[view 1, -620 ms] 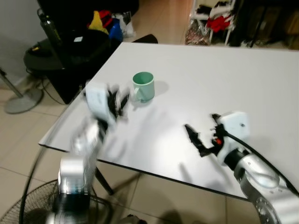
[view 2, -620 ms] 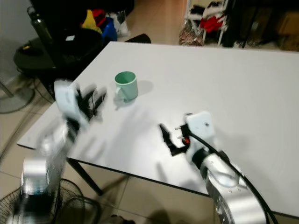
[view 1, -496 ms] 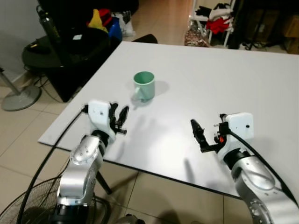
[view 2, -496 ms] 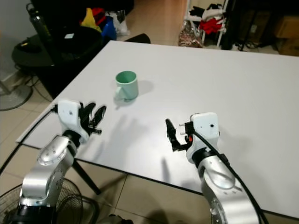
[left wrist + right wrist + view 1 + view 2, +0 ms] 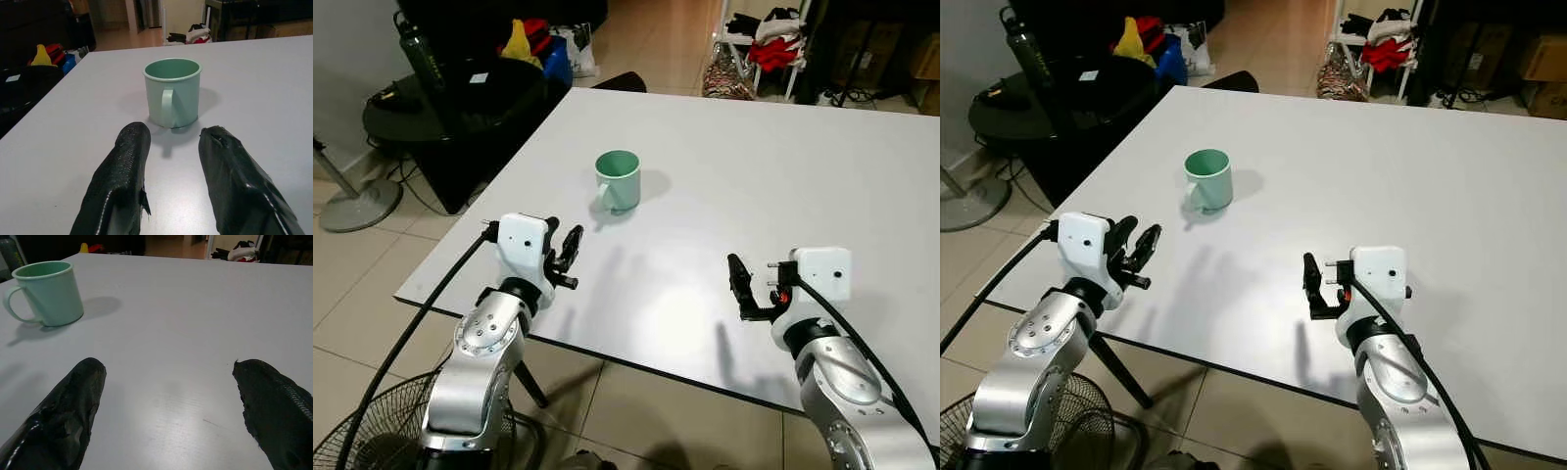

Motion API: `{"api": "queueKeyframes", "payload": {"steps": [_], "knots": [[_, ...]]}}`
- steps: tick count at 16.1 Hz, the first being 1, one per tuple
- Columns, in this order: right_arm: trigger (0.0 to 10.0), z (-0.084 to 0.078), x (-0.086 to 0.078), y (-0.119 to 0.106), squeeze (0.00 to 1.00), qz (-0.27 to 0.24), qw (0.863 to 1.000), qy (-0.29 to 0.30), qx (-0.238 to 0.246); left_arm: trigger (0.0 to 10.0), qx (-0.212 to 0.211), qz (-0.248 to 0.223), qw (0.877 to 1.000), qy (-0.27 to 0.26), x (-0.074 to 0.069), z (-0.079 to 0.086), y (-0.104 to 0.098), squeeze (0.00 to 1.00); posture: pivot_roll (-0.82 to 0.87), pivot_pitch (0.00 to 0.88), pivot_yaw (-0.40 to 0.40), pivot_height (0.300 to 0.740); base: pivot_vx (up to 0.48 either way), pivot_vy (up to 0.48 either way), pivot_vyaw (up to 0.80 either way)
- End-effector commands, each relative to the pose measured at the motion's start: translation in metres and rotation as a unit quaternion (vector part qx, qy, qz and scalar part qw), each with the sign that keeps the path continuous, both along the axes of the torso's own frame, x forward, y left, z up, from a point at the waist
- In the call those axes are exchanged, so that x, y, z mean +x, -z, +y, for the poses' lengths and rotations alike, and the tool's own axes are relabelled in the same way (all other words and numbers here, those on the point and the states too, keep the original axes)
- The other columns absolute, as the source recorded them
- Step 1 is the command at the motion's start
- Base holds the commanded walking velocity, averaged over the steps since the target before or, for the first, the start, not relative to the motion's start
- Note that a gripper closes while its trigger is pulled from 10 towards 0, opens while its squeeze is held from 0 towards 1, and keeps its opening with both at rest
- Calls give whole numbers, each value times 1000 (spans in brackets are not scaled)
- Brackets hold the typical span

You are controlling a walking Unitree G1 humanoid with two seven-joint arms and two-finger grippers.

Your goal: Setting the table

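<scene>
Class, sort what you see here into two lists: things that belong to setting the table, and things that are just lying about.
Belongs to the job:
green mug, upright on the white table
left gripper, open, pointing at the mug
right gripper, open, above the table's near edge

Just lying about:
floor fan
dark bottle
clothes rack

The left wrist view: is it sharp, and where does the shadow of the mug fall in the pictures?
In the left wrist view the pale green enamel mug is sharp, while the near black fingers of the left end effector look soft. In the left eye view its shadow falls on the white table, away from the handle.
</scene>
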State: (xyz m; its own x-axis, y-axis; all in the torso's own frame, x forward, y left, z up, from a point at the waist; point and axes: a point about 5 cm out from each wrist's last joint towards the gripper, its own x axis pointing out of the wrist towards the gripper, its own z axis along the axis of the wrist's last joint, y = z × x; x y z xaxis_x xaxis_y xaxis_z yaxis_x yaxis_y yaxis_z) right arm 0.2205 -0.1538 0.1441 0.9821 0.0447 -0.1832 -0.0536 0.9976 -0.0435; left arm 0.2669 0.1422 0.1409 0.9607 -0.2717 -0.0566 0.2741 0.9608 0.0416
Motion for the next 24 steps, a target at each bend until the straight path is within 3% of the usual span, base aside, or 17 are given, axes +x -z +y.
{"api": "queueKeyframes", "payload": {"steps": [1, 12, 24], "knots": [[10000, 4, -2, 0, 0, -3, 1000, -12, 0, 10000, 12, -1, 1000, -1, -3, 1, -3, 0, -8, 0, 104, 740, 0, -386, 0], [10000, 5, -7, 4, 0, 15, 1000, -18, 8, 10000, 9, 19, 1000, 2, -14, 2, 1, 0, -3, 0, 92, 740, 0, -363, 0], [10000, 6, -6, 3, 0, 16, 1000, -13, 13, 10000, 13, 23, 1000, 9, -13, 1, -1, 0, -4, 0, 101, 740, 0, -297, 0]]}}
